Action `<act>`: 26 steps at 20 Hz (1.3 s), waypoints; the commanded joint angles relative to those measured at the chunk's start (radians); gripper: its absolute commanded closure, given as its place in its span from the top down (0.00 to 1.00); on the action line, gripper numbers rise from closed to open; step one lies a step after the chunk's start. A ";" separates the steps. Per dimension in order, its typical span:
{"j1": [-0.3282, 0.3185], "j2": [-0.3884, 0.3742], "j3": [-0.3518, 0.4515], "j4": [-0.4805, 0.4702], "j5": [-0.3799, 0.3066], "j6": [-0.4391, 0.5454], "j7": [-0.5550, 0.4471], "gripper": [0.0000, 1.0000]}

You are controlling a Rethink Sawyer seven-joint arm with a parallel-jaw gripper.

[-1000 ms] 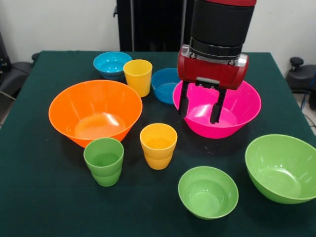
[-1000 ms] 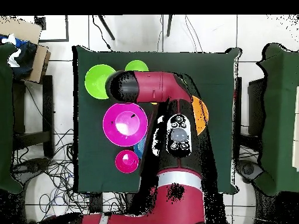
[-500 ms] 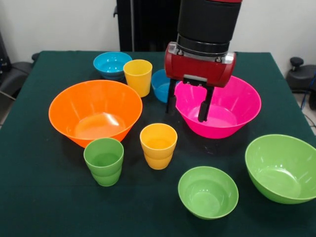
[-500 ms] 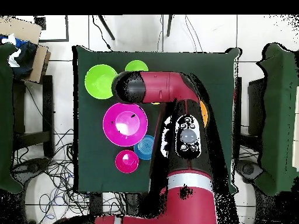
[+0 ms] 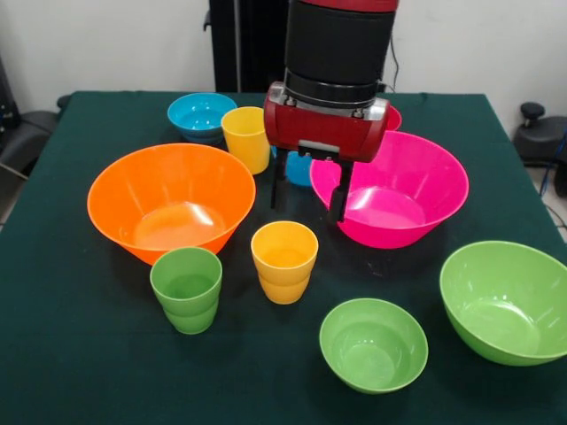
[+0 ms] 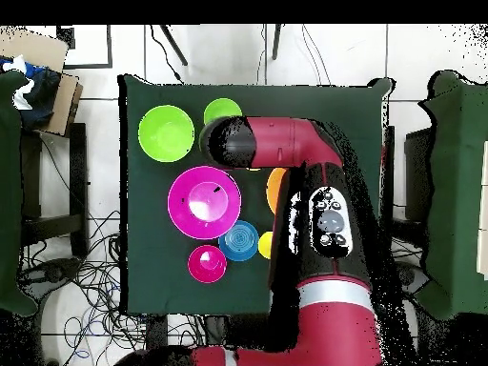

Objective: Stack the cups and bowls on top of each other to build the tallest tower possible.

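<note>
All the cups and bowls stand upright on the dark green surface; some are stacked. In the front view the green cup and the orange-yellow cup stand side by side near the front, both just ahead of the large orange bowl. The yellow cup stands behind that bowl, beside the light blue bowl at the back. The darker blue bowl shows only as a sliver behind the arm, between the yellow cup and the large hot pink bowl. A bit of the red-pink bowl peeks out behind the pink one. At the front right sit the small lime green bowl and, further right, the large lime green bowl.

The pincer hangs from the red and black arm with its two dark fingers spread apart and nothing between them. One finger hangs in front of the pink bowl's near-left rim, the other over the gap between the pink and orange bowls, above and behind the orange-yellow cup.

In the overhead view the arm covers the middle of the surface, hiding most of the orange bowl and the cups.
</note>
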 commanded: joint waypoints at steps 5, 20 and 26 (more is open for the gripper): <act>-0.056 0.019 0.159 0.097 -0.123 -0.059 -0.208 1.00; -0.010 0.019 0.132 0.088 -0.166 -0.069 -0.096 1.00; 0.011 0.028 0.115 0.080 -0.170 -0.087 -0.068 1.00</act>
